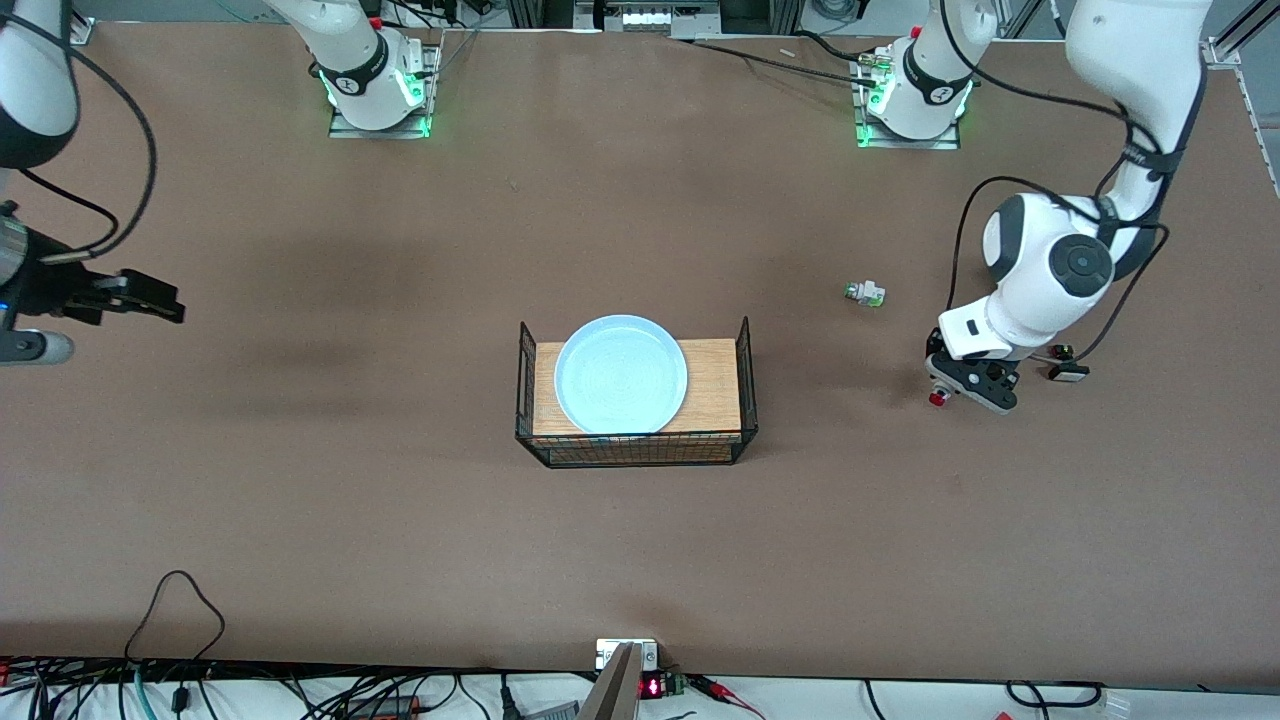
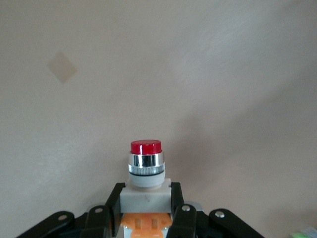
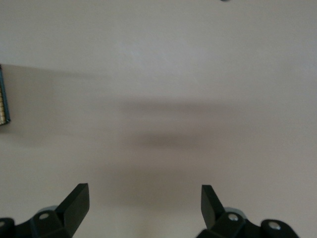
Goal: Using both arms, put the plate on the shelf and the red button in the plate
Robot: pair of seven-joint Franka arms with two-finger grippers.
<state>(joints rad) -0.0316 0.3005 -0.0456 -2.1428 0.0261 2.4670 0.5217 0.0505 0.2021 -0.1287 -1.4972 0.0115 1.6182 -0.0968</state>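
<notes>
The pale blue plate (image 1: 621, 375) lies on the wooden board of a black wire rack (image 1: 744, 345) at the table's middle. My left gripper (image 1: 940, 396) is shut on the red button (image 1: 938, 398), held just above bare table toward the left arm's end. In the left wrist view the gripper (image 2: 146, 196) pinches the button's white body (image 2: 146, 195), red cap pointing away, orange block between the fingers. My right gripper (image 1: 160, 298) is open and empty over the table at the right arm's end; its fingers (image 3: 78, 201) stand wide apart in the right wrist view.
A white button with a green cap (image 1: 864, 293) lies on the table between the rack and the left arm. A small black part (image 1: 1067, 372) lies beside the left gripper. Cables and a small device (image 1: 640, 668) run along the table's near edge.
</notes>
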